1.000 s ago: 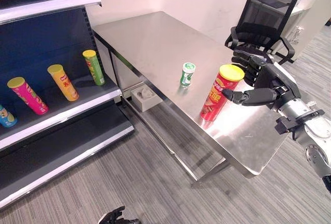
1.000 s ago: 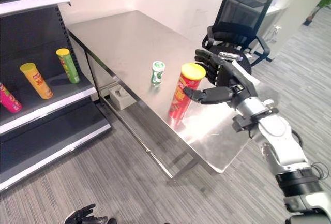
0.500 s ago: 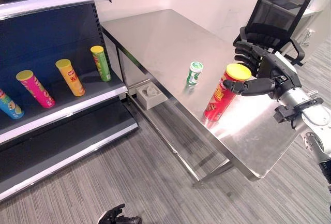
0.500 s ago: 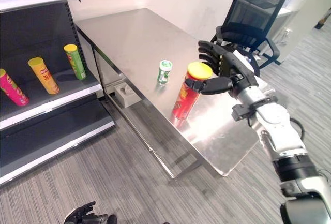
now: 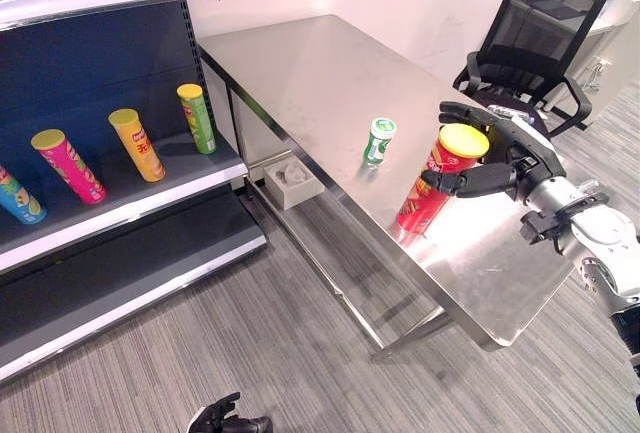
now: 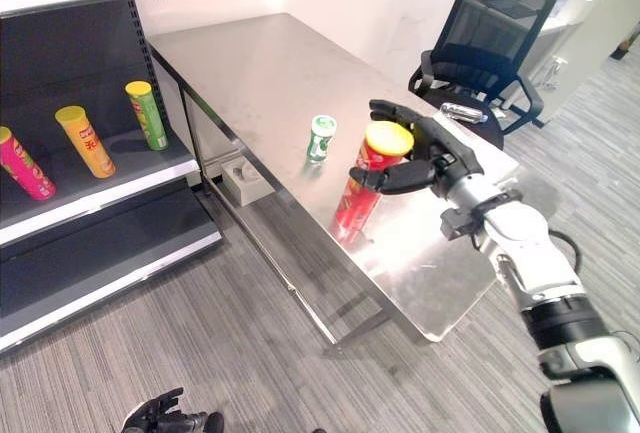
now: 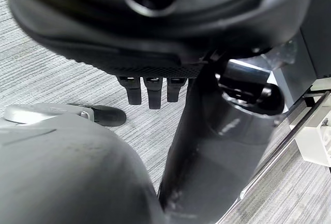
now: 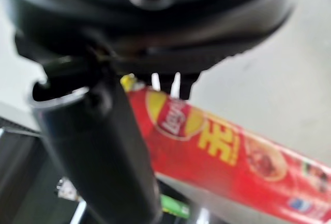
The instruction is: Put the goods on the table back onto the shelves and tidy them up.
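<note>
A tall red chip can (image 5: 432, 181) with a yellow lid stands upright near the front edge of the steel table (image 5: 300, 63). My right hand (image 5: 518, 158) is open at the can's top: the thumb lies across its near side and the fingers reach behind the lid. In the right wrist view the red can (image 8: 222, 146) lies just past the thumb (image 8: 98, 146). A small green-and-white can (image 5: 379, 141) stands to the left of the red one. My left hand (image 5: 228, 418) hangs low over the floor, relaxed and empty.
The shelf unit (image 5: 150, 208) on the left holds a green can (image 5: 196, 118), an orange can (image 5: 137, 144), a pink can (image 5: 68, 165) and a blue one (image 5: 20, 203), all upright. A black office chair (image 5: 530, 33) stands behind the table. A white box (image 5: 290, 183) sits on the floor under the table.
My right hand has come down and closer to the red can, so thumb and fingers now flank its top. The can and the small green can have not moved.
</note>
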{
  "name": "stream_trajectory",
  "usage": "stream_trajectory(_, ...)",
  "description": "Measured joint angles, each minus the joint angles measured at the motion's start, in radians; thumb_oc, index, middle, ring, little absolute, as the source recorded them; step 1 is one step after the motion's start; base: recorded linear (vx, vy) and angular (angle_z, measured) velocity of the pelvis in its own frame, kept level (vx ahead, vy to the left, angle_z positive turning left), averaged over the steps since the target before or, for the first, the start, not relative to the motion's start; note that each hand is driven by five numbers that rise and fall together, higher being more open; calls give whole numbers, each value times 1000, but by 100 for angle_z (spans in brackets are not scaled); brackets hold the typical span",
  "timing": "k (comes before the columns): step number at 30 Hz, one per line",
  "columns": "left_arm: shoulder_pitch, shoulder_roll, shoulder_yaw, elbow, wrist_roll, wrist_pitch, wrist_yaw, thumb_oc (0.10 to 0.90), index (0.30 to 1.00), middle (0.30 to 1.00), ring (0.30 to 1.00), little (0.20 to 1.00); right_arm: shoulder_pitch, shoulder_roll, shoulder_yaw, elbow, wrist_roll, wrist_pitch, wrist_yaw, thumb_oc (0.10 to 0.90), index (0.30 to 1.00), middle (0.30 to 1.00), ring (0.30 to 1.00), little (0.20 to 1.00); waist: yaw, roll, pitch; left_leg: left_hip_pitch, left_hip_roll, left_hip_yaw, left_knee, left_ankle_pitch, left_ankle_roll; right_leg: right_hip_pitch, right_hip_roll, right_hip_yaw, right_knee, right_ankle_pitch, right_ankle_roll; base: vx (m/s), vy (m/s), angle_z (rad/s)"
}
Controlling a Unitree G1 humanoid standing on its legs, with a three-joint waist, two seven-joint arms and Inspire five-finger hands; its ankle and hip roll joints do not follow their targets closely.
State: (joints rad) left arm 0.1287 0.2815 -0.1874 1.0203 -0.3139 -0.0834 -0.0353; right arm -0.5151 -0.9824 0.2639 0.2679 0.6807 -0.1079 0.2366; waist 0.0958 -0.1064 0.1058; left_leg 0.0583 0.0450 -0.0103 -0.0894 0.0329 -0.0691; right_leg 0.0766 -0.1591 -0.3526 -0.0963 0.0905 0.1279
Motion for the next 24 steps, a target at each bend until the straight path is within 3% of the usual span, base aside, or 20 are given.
stream_trajectory(1, 0, 0, 0, 0, 0, 0, 0, 800, 900, 900, 900, 900, -1, -2, 3, 2, -1, 0, 0, 587, 580, 580, 580, 580, -1, 0, 0, 0, 0, 0, 0, 0, 0, 0, 0, 0, 0, 0, 0, 0, 0, 0)
stream_trajectory(2, -2, 1, -1, 0, 0, 0, 0, 800, 900, 900, 900, 900, -1, -16, 7, 4, -1, 0, 0, 400, 300, 300, 300, 300, 0, 0, 0, 0, 0, 0, 0, 0, 0, 0, 0, 0, 0, 0, 0, 0, 0, 0)
stream_trajectory(6, -3, 1, -2, -1, 0, 0, 0, 800, 900, 900, 900, 900, -47, -56, 62, 23, -24, 2, 2, 400, 300, 300, 300, 300, -2, 0, 0, 2, 0, 2, 0, 0, 0, 0, 0, 1, 0, 0, 0, -3, 2, -2)
stream_trajectory(20, -3, 1, 1, 3, 0, 0, 3, 800, 900, 900, 900, 900, -49, -58, 63, 39, -95, 13, -21, 400, 300, 300, 300, 300, 1, 1, 1, 2, -1, 0, 0, 2, 1, 2, -1, 0, 0, 0, 0, -2, -5, 0)
stream_trajectory(24, -3, -3, 12, 2, 0, 0, 4, 800, 900, 900, 900, 900, -50, -42, 17, -10, -98, 12, -63, 400, 300, 300, 300, 300, 4, 17, 12, 6, 6, -10, 0, 6, 0, 11, 1, -3, 0, -1, -1, -20, -64, 6)
